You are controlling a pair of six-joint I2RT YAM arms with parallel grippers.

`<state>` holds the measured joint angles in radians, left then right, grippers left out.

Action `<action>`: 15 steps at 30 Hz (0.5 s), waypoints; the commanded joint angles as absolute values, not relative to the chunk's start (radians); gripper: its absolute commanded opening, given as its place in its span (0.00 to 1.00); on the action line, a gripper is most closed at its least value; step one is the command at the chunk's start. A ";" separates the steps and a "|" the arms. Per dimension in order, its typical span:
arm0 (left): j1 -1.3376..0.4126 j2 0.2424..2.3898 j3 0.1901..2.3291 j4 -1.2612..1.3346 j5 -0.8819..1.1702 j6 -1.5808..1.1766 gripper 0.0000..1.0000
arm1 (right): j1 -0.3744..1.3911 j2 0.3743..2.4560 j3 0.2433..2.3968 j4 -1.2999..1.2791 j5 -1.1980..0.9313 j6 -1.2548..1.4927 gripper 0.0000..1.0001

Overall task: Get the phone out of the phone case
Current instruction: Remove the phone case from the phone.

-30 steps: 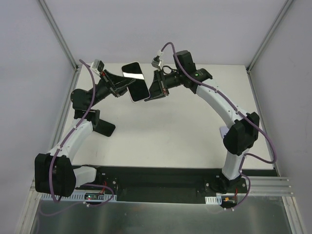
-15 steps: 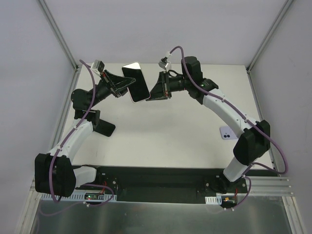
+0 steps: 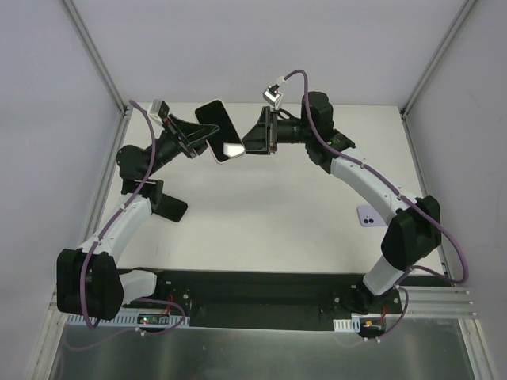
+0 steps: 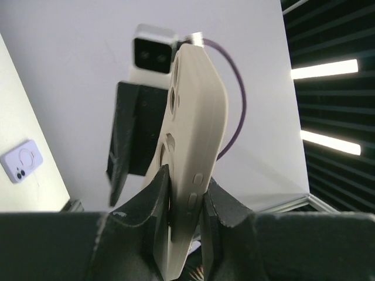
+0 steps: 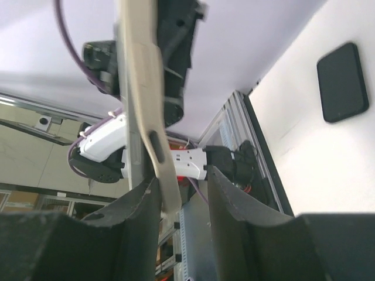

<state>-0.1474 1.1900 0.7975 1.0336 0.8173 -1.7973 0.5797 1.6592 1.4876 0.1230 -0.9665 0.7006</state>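
1. Phone is not yet out: it sits in its cream phone case, held in the air above the desk.
2. Left claw pinches the case's long side near the middle, jaws narrow.
3. Right claw straddles the opposite edge, fingers apart, not visibly clamped.
4. Screen looks dark and glossy; the case looks smooth.

The left arm and right arm, mounted on a black base plate, have white shell links joined by chunky black joints. Purple cables loop along both. Farthest from the base plate, the black left gripper and right gripper have wedge-shaped fingers and small silver-white cameras.
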 commanded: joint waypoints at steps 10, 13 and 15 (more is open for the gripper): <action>-0.247 1.106 0.784 1.244 1.061 -2.040 0.00 | 0.636 1.766 1.549 0.376 -0.676 0.836 0.38; -0.252 1.101 0.785 1.192 1.080 -1.981 0.00 | 0.672 1.790 1.569 0.374 -0.684 0.839 0.37; -0.253 1.094 0.784 1.126 1.089 -1.921 0.00 | 0.681 1.786 1.563 0.374 -0.681 0.835 0.30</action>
<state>-0.1509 1.1816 0.7639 1.0290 0.8509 -1.9064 0.6178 1.7203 1.5402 0.3470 -0.8757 0.8608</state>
